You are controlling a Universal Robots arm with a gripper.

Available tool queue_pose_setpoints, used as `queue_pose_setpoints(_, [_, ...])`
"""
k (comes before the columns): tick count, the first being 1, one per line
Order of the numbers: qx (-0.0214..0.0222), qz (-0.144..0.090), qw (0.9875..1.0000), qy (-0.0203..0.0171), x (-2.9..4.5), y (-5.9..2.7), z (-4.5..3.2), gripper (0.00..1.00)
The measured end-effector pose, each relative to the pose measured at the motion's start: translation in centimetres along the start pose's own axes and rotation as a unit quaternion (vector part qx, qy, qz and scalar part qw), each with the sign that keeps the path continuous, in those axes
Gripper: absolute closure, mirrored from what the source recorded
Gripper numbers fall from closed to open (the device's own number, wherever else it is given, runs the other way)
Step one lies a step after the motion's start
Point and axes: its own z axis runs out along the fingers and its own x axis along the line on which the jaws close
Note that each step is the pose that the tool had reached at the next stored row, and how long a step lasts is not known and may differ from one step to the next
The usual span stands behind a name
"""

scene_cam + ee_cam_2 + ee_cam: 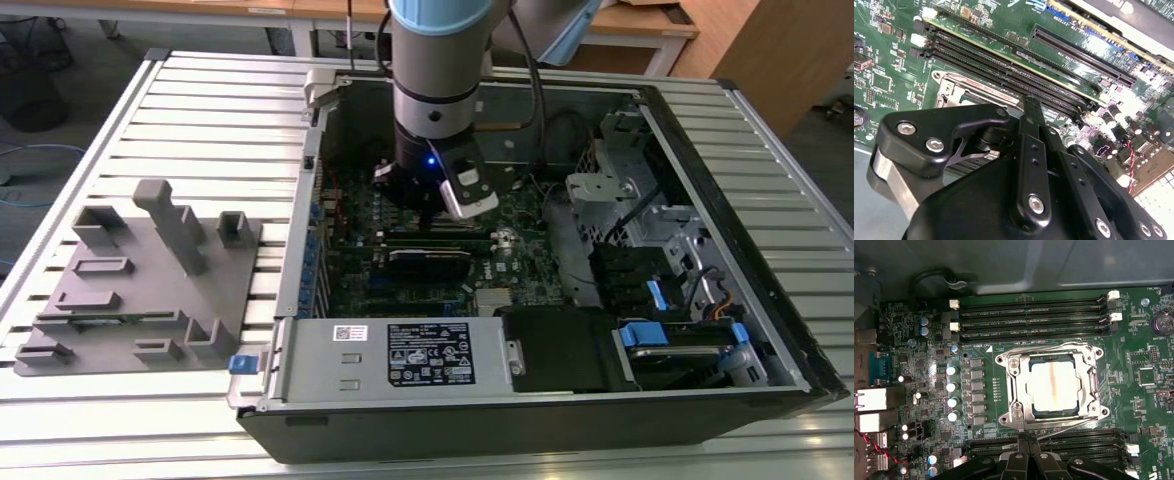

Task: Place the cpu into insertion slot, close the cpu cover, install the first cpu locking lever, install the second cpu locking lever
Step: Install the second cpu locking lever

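Where the first wrist view looks straight down on the green motherboard (1134, 405), the cpu (1055, 385) lies flat in the insertion slot (1013, 388), its pale silvery top showing through the large cutout of the cpu cover (1087, 386). That thin silver frame is folded down over the chip, and thin wire locking levers (1064, 346) run along the slot's edges; whether they are latched I cannot tell.

On the side of the slot toward the case wall lie long black memory slots (1034, 315) with white end clips. On the opposite side a second bank of memory slots (1094, 441) runs parallel, and just past it the gripper (1027, 439) appears, its two black fingers pressed together at the tips with nothing between them. In the second wrist view the same gripper (1029, 101) comes to a closed point just above the slot's shiny rim (949, 85), near the memory slots.

Beside the slot, away from the coin cell (1162, 324), stands a row of small silver capacitors (952, 393).

In the exterior view the arm (434, 90) reaches down into the open computer case (561, 400), which lies on a slatted metal table (120, 120). A grey fixture block (140, 280) sits on the table toward the exterior view's left of the case.
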Motion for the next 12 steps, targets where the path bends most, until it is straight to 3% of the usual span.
queue_pose_setpoints(2, [-0.0025, 0.000, 1.0000, 0.0002, 0.09, -0.02, 0.07, 0.89])
queue_pose_setpoints(8, [-0.0165, 0.001, 0.9999, 0.0014, 0.28, -0.07, 0.51, 0.89])
queue_pose_setpoints(12, [-0.0176, 0.001, 0.9998, 0.0016, 0.32, -0.10, 0.67, 0.89])
